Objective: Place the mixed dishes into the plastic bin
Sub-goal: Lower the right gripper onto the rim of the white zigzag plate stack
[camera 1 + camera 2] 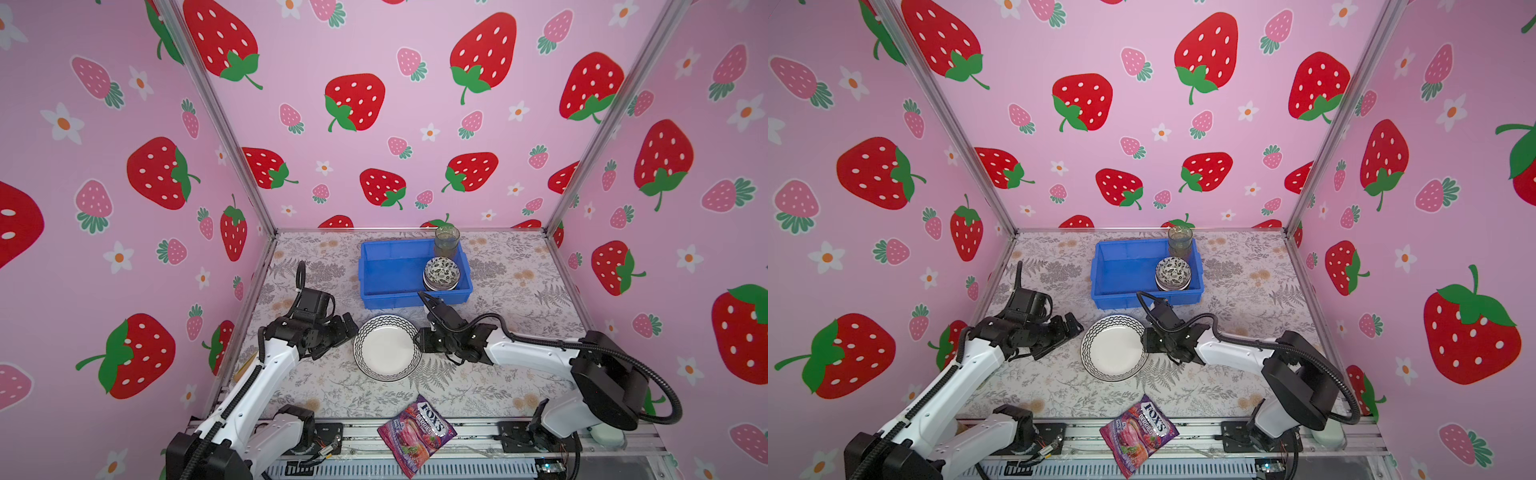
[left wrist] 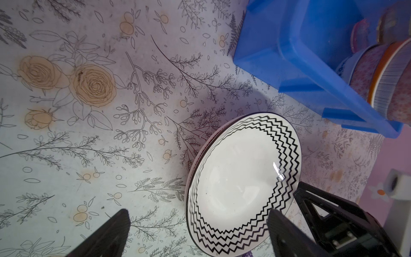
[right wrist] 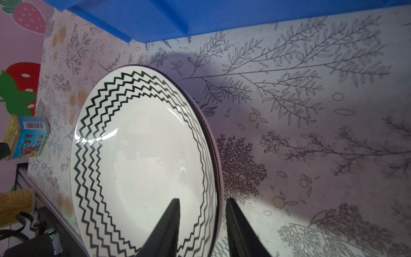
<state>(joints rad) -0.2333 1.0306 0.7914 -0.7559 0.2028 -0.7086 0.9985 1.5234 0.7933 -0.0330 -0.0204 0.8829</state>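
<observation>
On the table just in front of the plastic bin (image 1: 395,300), the zigzag plate (image 1: 386,347) is lying unloaded, while stacked bowls (image 1: 441,272) and a glass (image 1: 446,241) are sitting inside. I am reaching the right gripper (image 3: 203,200) astride its rim, jaws narrowed, though I cannot tell if they pinch. The left gripper (image 1: 338,338) is hovering alongside, spread wide and empty.
</observation>
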